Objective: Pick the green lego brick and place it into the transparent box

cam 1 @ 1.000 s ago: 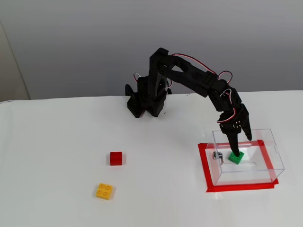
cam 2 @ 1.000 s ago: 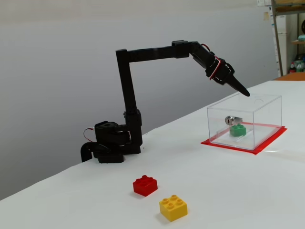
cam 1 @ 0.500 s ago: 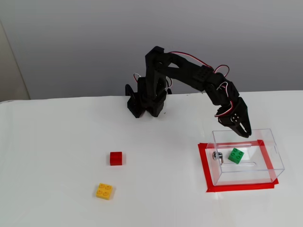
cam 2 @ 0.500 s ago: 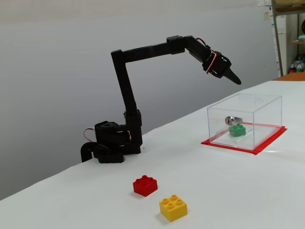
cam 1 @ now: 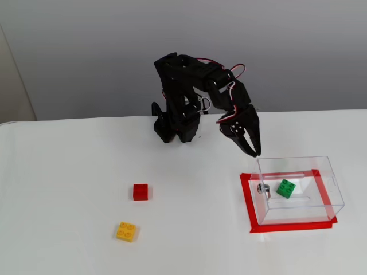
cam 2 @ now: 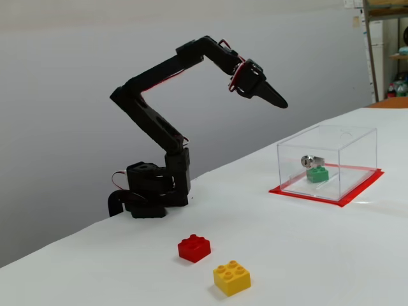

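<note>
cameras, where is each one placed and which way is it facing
A fixed view: high, opposite the arm's base, looking down at the table; whole arm and gripper show.
Another fixed view: low, at table level, side-on; whole arm shows.
Both share the green lego brick inside the transparent box, red brick, yellow brick.

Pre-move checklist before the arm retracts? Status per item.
1. green lego brick inside the transparent box: ok.
2. pincer empty: ok, nothing between its fingers in both fixed views.
3. pincer clear of the box: ok, it hangs above the box's near corner.
4. Box on the red tape frame: ok.
5. red brick and yellow brick outside the box: ok.
6. Pincer jaws open or shut: cannot tell.
</note>
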`<state>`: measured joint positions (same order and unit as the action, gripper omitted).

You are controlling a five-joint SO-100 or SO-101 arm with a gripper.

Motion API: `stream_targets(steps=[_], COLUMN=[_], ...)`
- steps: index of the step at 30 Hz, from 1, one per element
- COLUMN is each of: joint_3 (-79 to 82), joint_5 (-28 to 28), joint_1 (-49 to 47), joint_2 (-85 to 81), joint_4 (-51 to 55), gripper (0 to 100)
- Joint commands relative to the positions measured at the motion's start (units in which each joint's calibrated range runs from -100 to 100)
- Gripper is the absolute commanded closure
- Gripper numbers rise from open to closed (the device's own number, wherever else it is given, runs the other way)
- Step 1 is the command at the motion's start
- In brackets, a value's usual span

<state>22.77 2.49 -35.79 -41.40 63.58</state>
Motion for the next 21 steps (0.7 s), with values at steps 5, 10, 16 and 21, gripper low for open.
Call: stream_targets(steps=[5,10,16,21], joint_3=[5.2,10.2,18.3,25.4], joint_5=[-0.2,0.2,-0.2,-0.2], joint_1=[11.9,21.9,30.6,34.5], joint_2=[-14.4,-20.8,-28.5,-35.3], joint_4=[3.3,3.2,3.2,3.2], gripper=[98,98,98,98])
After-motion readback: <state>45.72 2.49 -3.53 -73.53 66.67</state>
